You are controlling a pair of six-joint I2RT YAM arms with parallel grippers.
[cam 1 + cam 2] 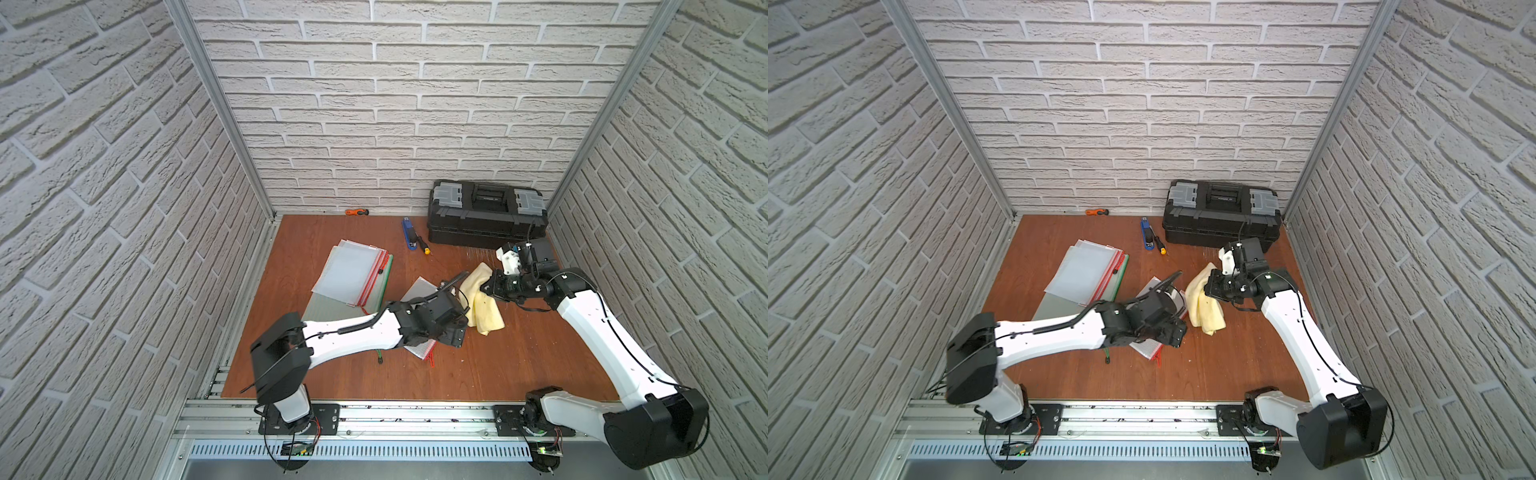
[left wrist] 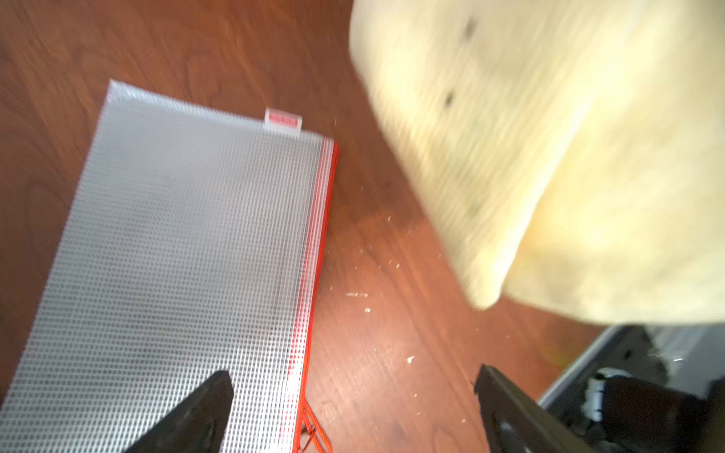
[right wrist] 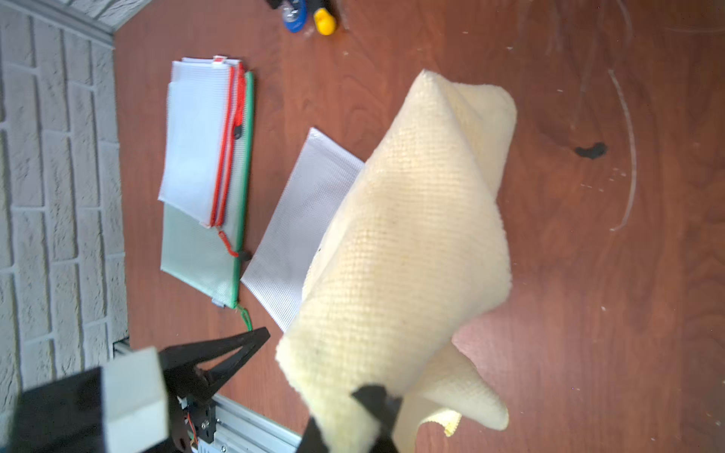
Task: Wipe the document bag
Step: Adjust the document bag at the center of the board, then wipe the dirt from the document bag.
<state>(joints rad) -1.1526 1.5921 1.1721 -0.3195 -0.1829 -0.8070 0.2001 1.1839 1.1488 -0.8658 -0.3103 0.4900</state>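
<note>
Right gripper (image 3: 374, 400) clamped on yellow cloth (image 3: 412, 243); left gripper (image 2: 353, 392) spread wide, empty.
The cloth is held hanging beside the document bag (image 2: 188, 255), which is laid flat on the table (image 3: 588, 274) beneath the left gripper; a stack of further bags (image 1: 353, 274) is set just beside it.
</note>
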